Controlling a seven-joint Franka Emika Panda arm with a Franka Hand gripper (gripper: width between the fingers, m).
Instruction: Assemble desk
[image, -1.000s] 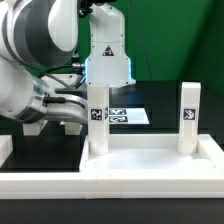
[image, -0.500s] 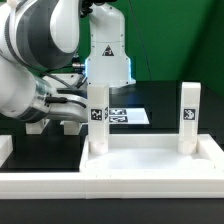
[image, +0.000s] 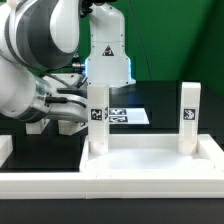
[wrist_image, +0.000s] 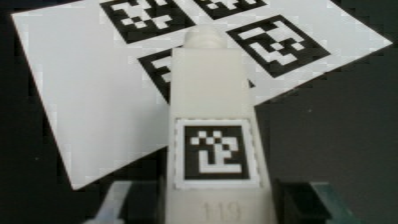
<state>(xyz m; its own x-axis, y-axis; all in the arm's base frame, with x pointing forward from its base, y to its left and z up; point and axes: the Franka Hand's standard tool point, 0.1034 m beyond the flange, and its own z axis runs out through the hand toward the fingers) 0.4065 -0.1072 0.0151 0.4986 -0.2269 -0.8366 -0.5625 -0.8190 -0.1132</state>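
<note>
Straddling the tagged leg (wrist_image: 214, 100), the end effector (wrist_image: 217, 203) is in plain view, its jaws closed on the leg.

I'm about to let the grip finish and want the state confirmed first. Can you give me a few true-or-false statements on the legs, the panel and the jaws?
1. In the exterior view, two short white square plastic legs, the left leg and the right leg, stand upright at the far corners of the large white rectangular plastic panel. True.
2. The jaws flank the right leg. False: they flank a separate leg left of the panel, which also fills the wrist view.
3. The thin flat white marker board lies on the black table beyond the panel. True.
4. The right leg shows no tag. False: a black-and-white square tag faces the exterior camera.
</note>
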